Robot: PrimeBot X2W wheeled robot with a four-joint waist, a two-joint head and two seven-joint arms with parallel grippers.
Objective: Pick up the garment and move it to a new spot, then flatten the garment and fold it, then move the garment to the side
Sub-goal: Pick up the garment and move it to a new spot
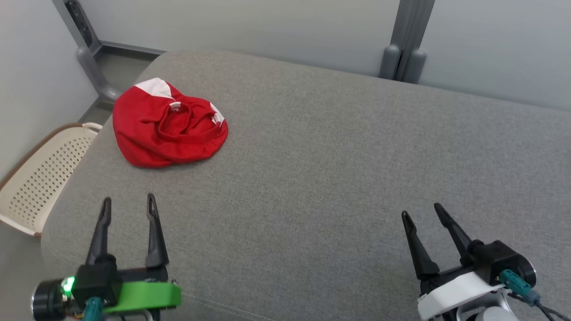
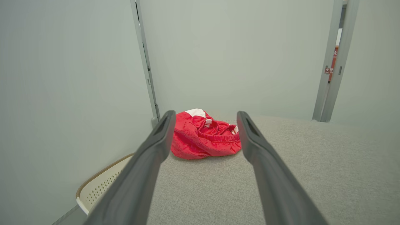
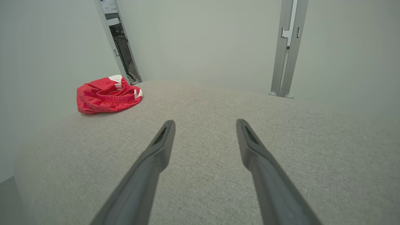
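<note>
The left gripper (image 1: 128, 199) and the right gripper (image 1: 421, 210) both stand wide open and empty over the grey cushion (image 1: 312, 178), while the red garment (image 1: 167, 127) lies crumpled near its far left corner, so I judge that no step is done yet

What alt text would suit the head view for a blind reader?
A crumpled red garment lies far left on a grey padded surface. The left gripper and right gripper hover open and empty at the near edge.

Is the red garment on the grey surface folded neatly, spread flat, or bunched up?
Bunched up. The red garment lies in a rumpled heap, and its waistband loops across the top.
</note>
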